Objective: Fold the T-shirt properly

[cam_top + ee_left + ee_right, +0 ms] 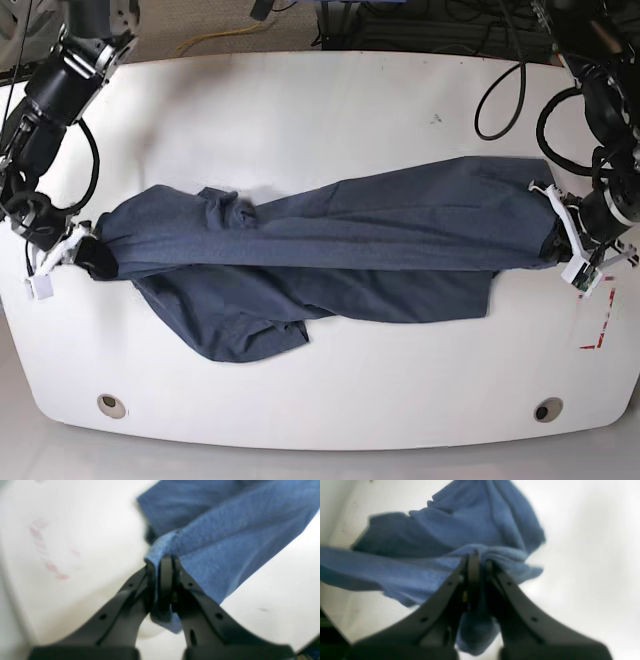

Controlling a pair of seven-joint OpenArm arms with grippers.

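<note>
Close to the left wrist camera, the two black fingers of the left claw (163, 562) are pressed tight together. A bunch of blue cloth is pinched between them. A little bit of cloth pokes out below the fingers.

The right claw (476, 557) looks the same in its own camera. Its black fingers are squeezed onto a bunched fold of the T-shirt (330, 250), and a small lump of cloth hangs under them.

From the base view, the T-shirt is stretched long across the middle of the white bench (320, 110), from one side to the other. The left claw (560, 235) grips one end, at the right side of that picture. The right claw (88, 250) grips the other end, at the left side of that picture. The top part of the shirt is pulled into a long band between the two claws. The lower part lies flat on the bench, with a crumpled flap toward the front near the right claw's end.

Some red marks (598, 330) are on the bench near the left claw. Two round holes (112, 405) sit near the front edge of the bench. Black cables (500, 90) loop at the back.
</note>
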